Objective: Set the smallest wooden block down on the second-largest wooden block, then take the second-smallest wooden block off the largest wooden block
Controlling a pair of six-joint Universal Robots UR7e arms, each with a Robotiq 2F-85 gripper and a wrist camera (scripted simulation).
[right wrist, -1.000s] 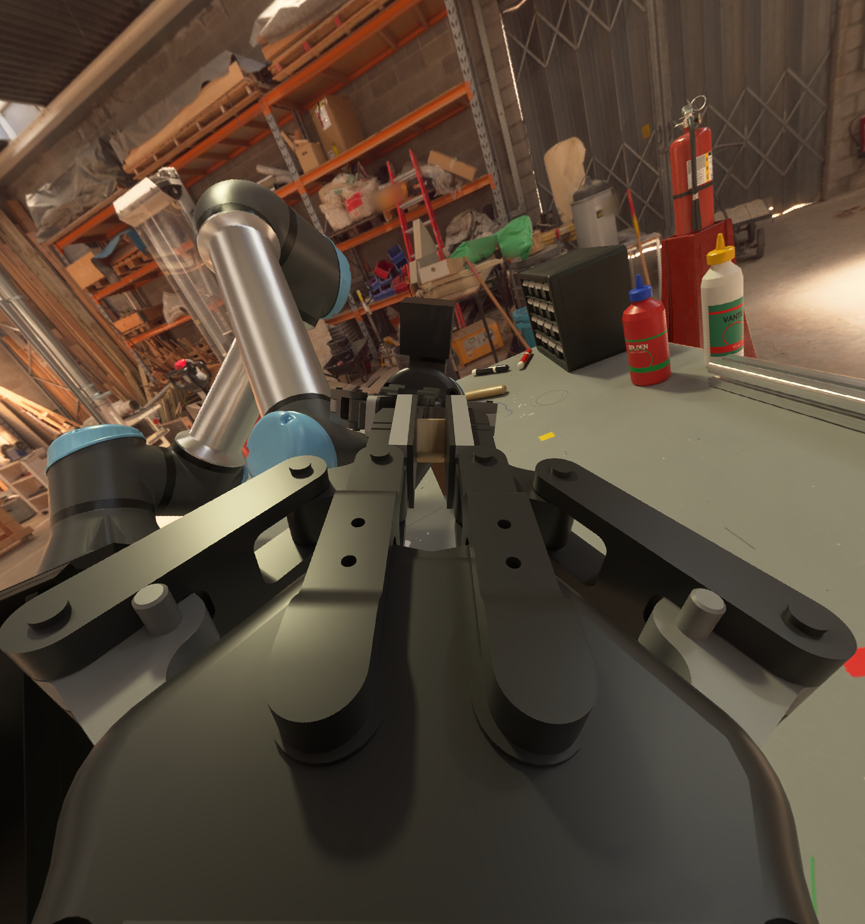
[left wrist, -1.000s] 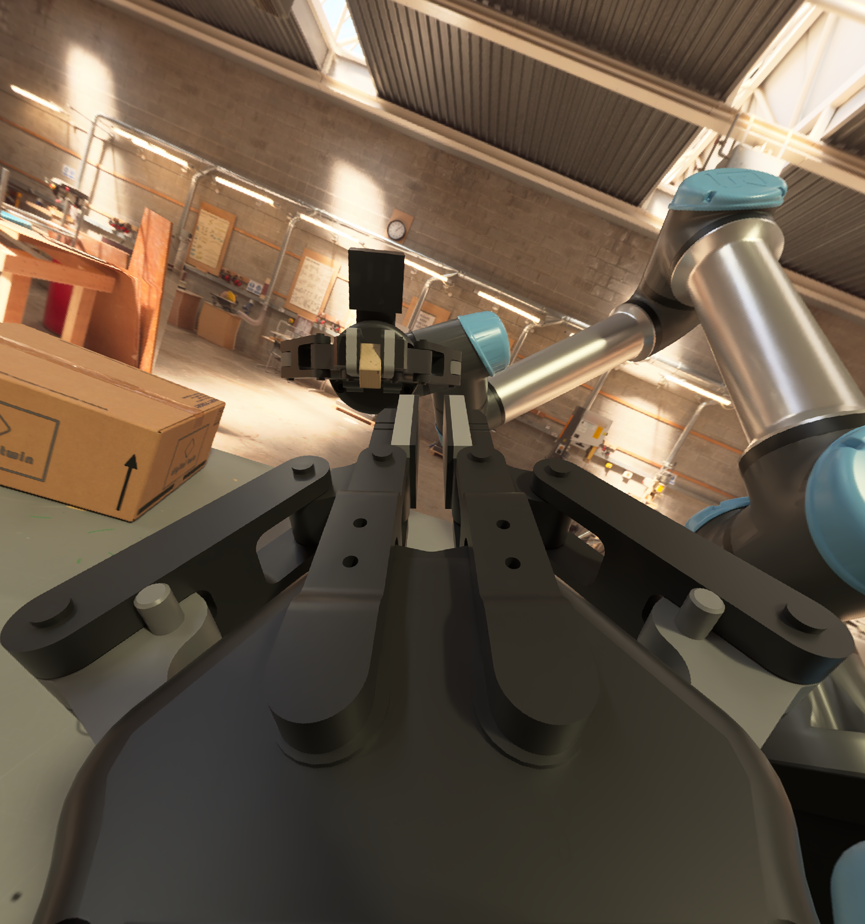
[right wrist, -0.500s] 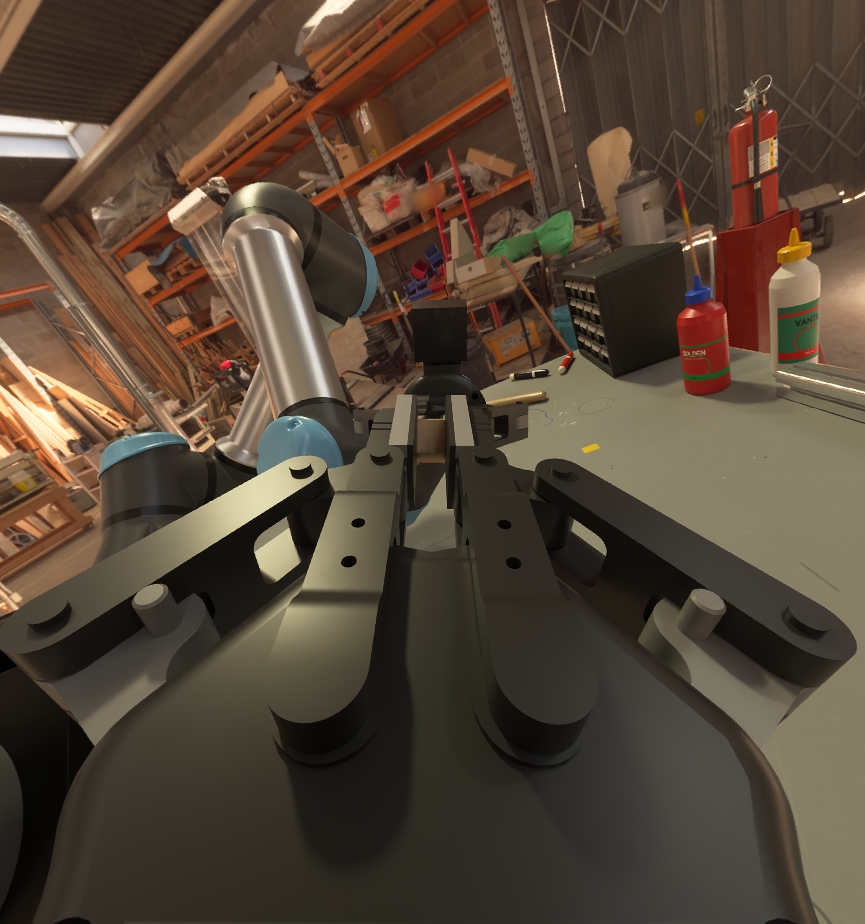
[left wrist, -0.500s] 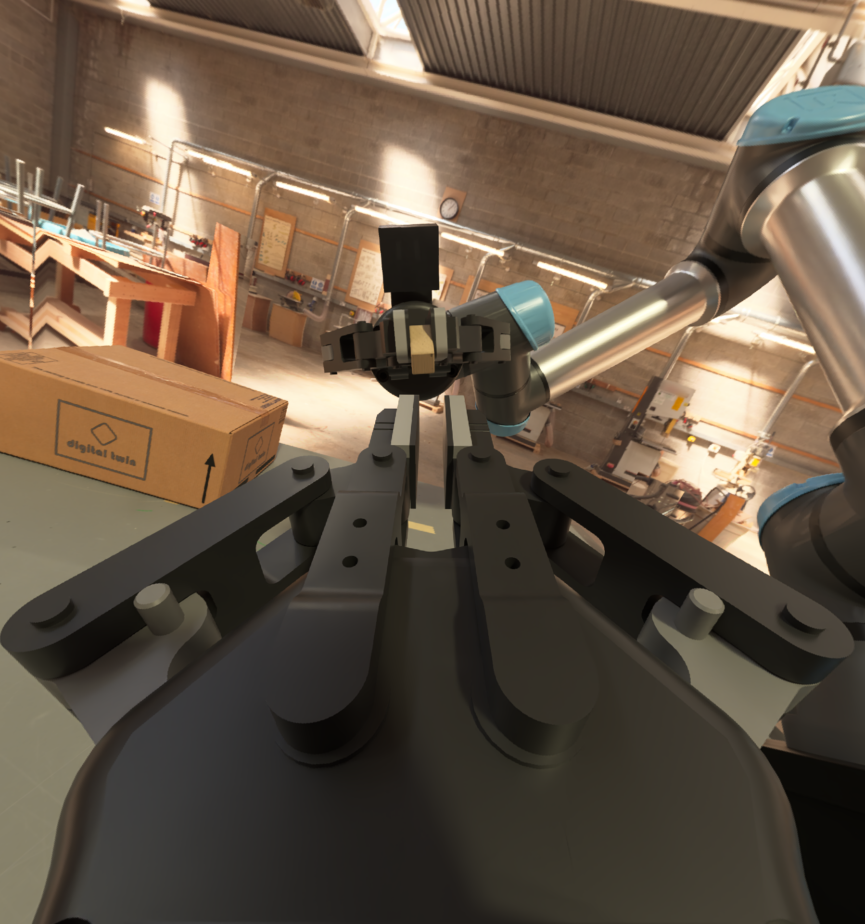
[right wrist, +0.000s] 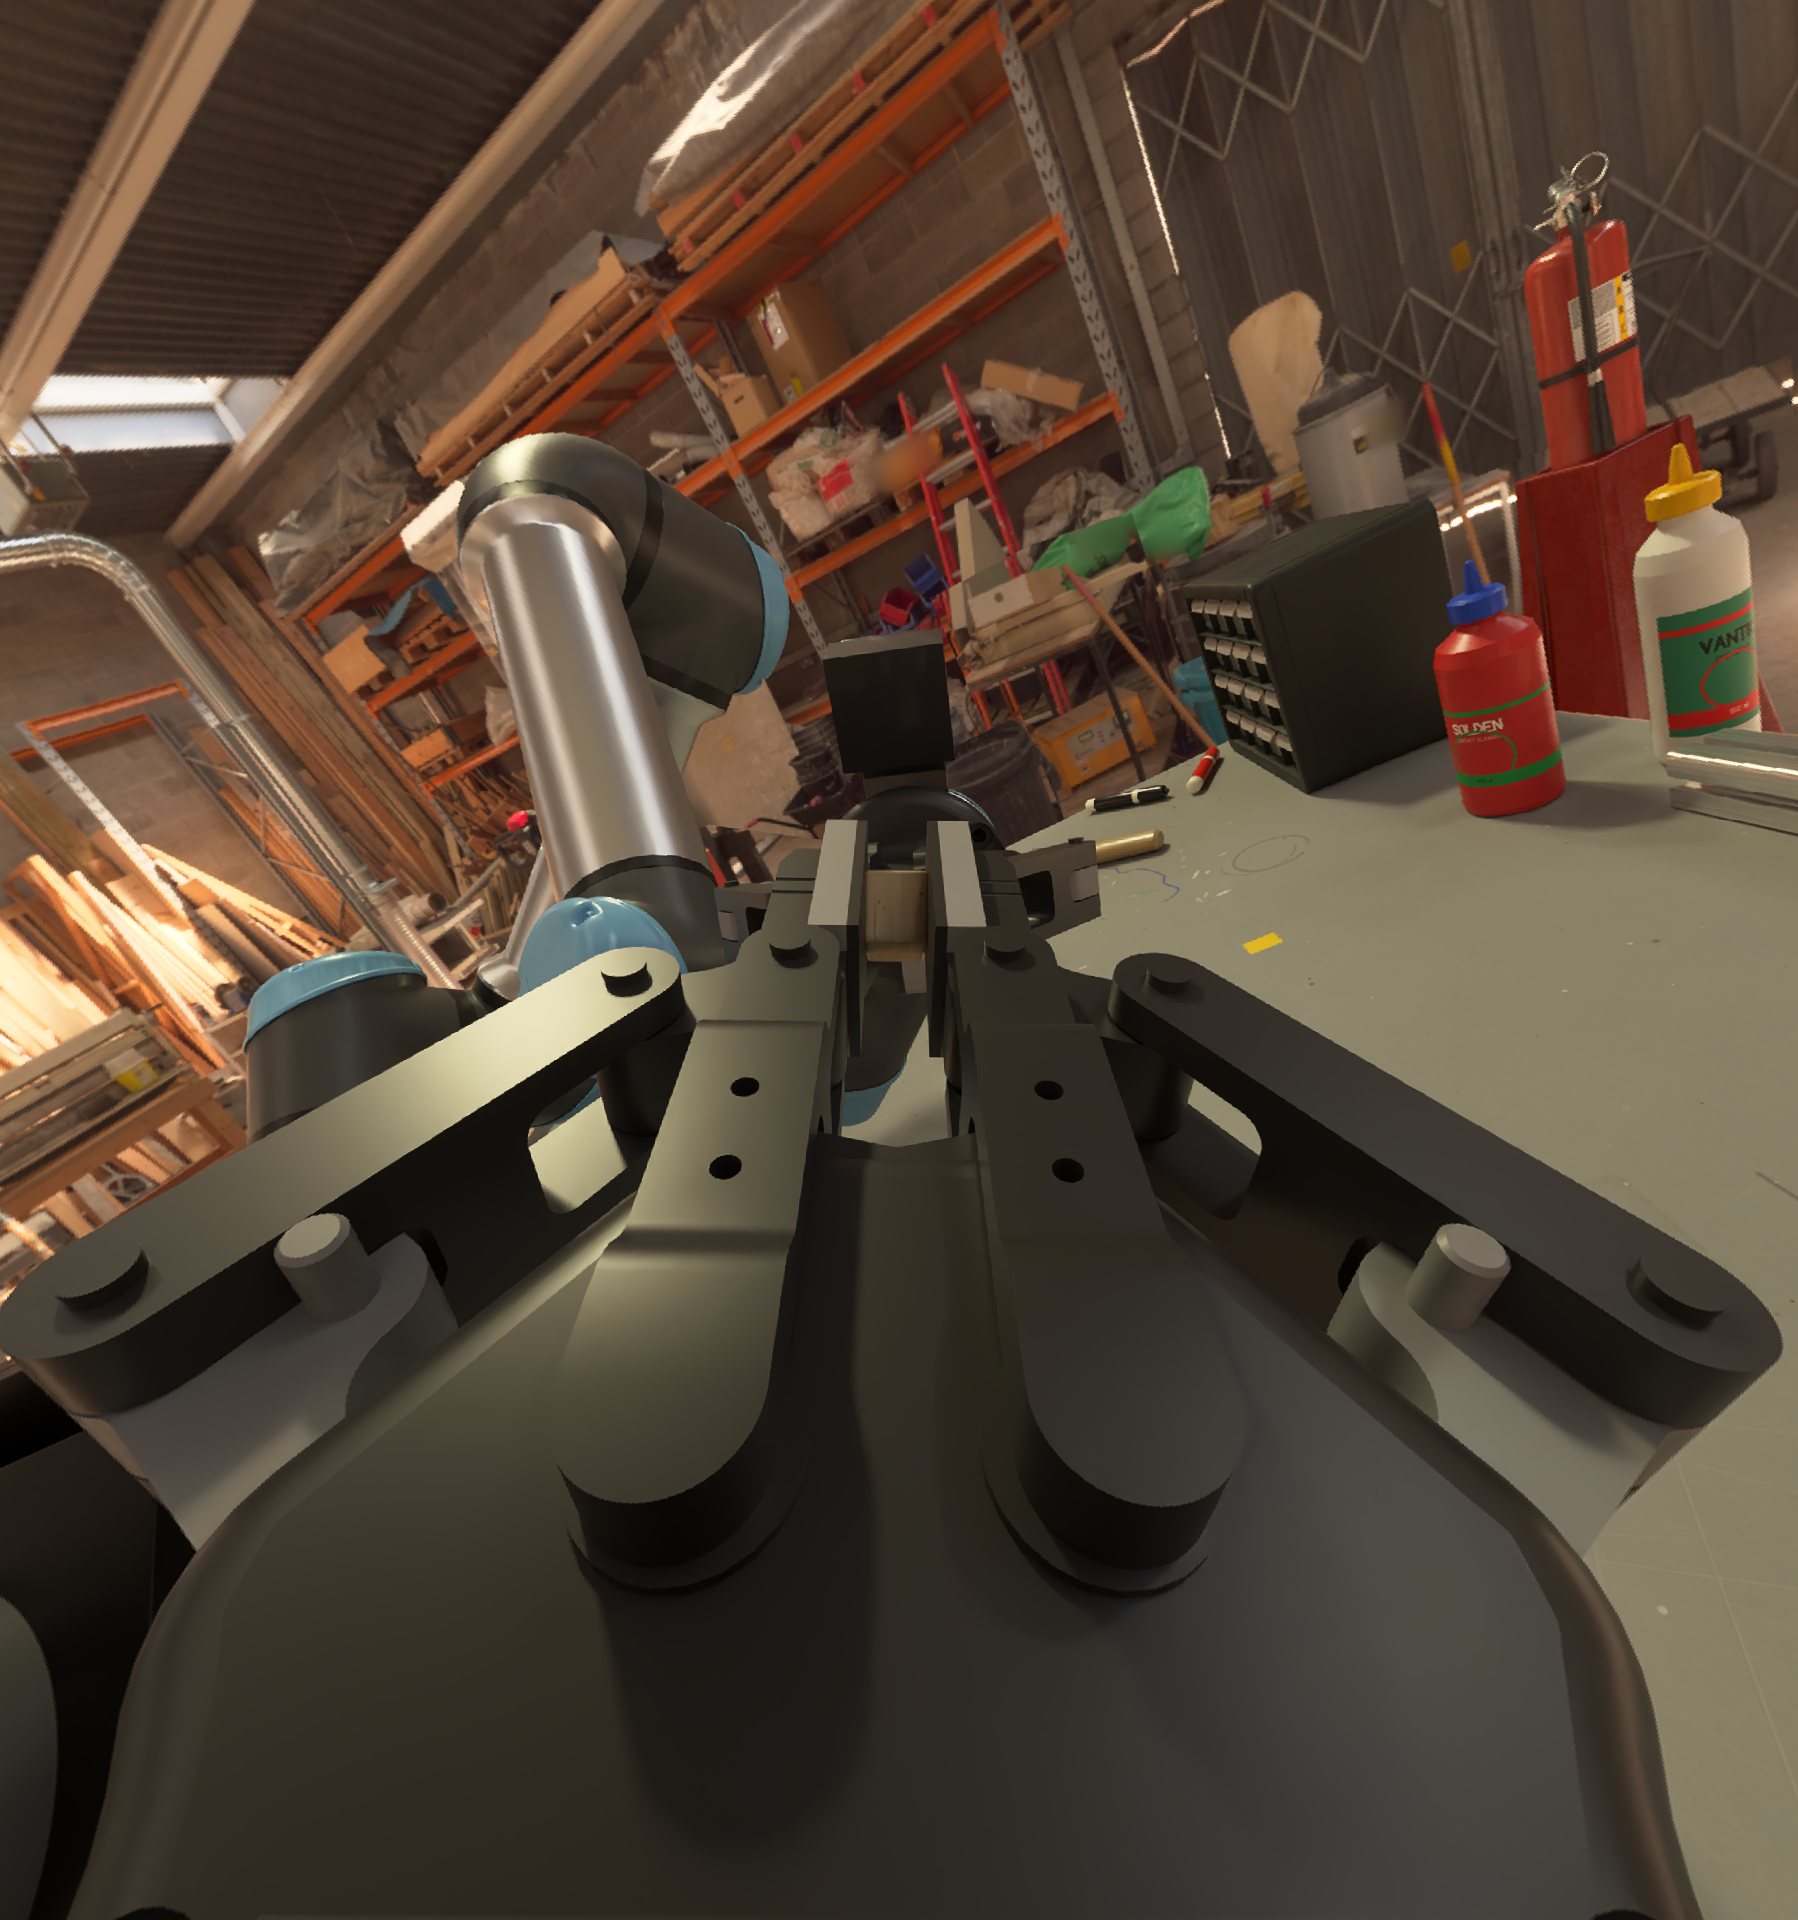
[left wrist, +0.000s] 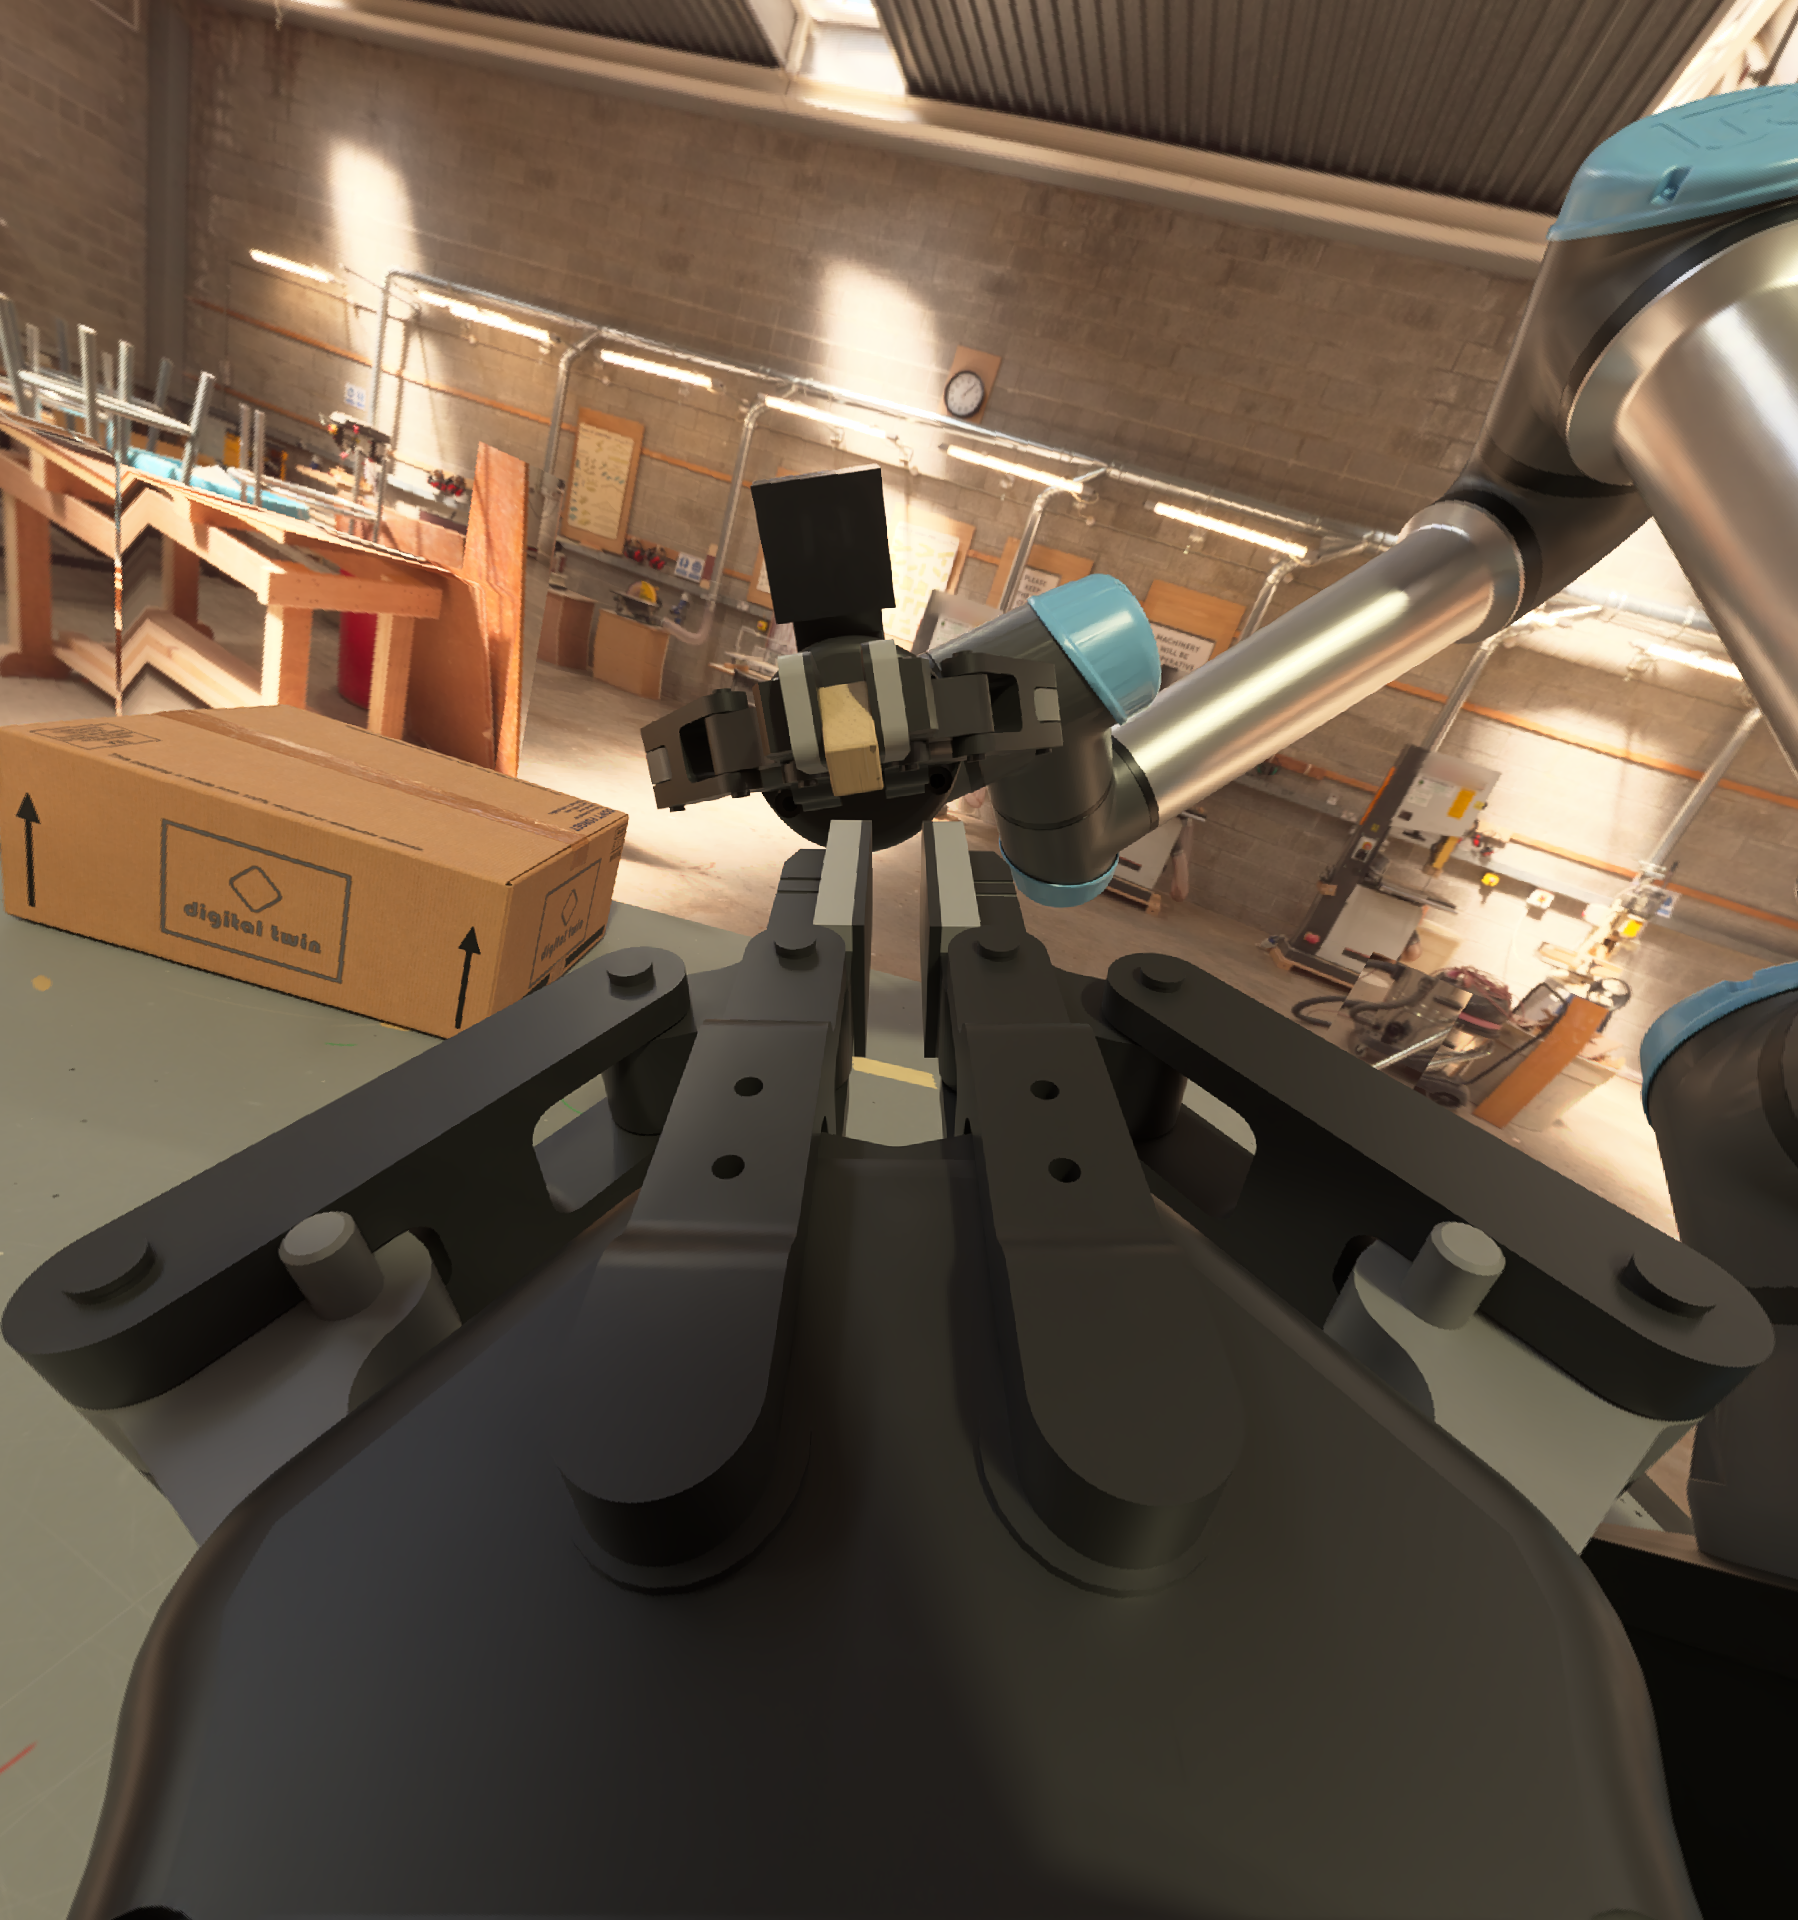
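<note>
The right gripper [right wrist: 896, 902] is clamped on a small wooden block [right wrist: 895, 916], which sits between its fingertips, held up off the grey worktop [right wrist: 1497, 1039]. In the left wrist view the same block [left wrist: 850, 736] shows pale and tilted in the far gripper. The left gripper [left wrist: 896, 885] grasps nothing, its fingers drawn close with a narrow gap (the two grippers point at each other). A cardboard box [left wrist: 282, 862] lies on the worktop at far left; a red bottle [right wrist: 1497, 717] and a white bottle [right wrist: 1700, 634] stand at far right.
</note>
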